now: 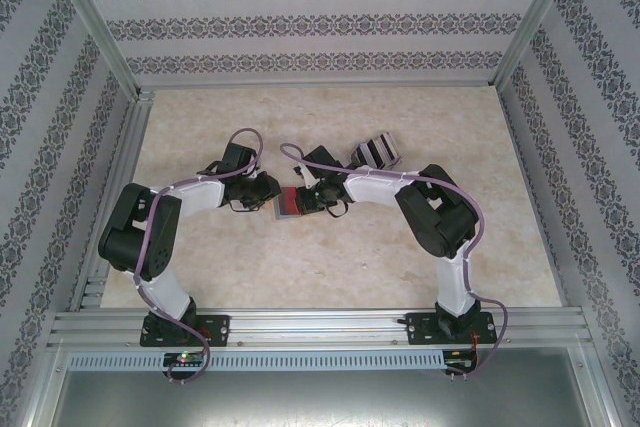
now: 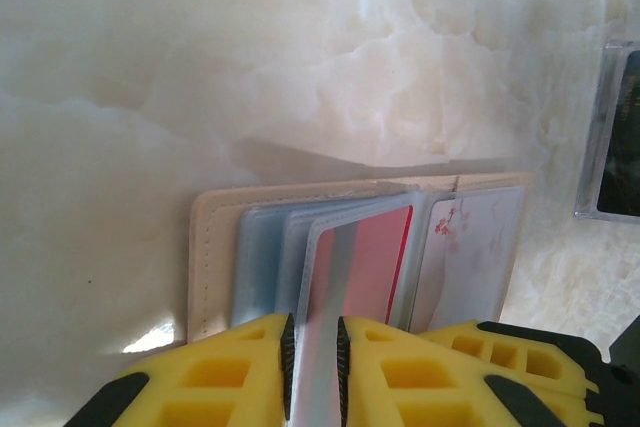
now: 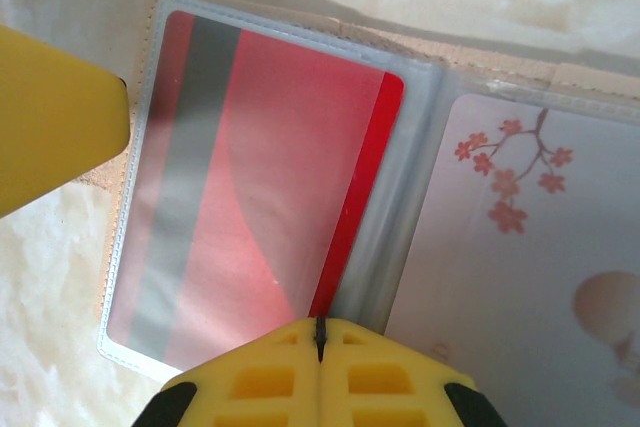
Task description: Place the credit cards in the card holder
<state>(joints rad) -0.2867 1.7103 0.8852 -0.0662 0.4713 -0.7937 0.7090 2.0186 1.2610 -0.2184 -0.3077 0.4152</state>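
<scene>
Both arms reach in toward the middle of the pale, marble-patterned tabletop (image 1: 400,257) and meet over the cream, stitched-edge card holder (image 2: 210,257), which lies open and flat there. Seen from above, it is the small red patch (image 1: 290,207) between the two wrists.

The left hand (image 2: 314,357) is part open around a clear plastic sleeve (image 2: 325,247) of the holder. Its yellow fingers (image 2: 250,367) stand apart on either side of the sleeve's near edge, not yet pinching it, and the sleeve is raised off the other leaves, which fan out behind it. Inside that sleeve sits a red credit card with a grey stripe (image 3: 270,197). The card is well down in the pocket, its corners inside the stitched plastic border.

The right hand (image 3: 320,339) is nearly closed, its two yellow fingers almost together, most likely with something thin between them. It sits right at the lower edge of the red card's sleeve, close to the spine of the holder. I cannot tell if it actually holds the plastic.

On the facing page, another pocket holds a pale card printed with pink blossoms on a branch (image 3: 520,277).

Off to one side of the holder, apart from it, lies a clear plastic case with something dark inside (image 2: 608,132).
</scene>
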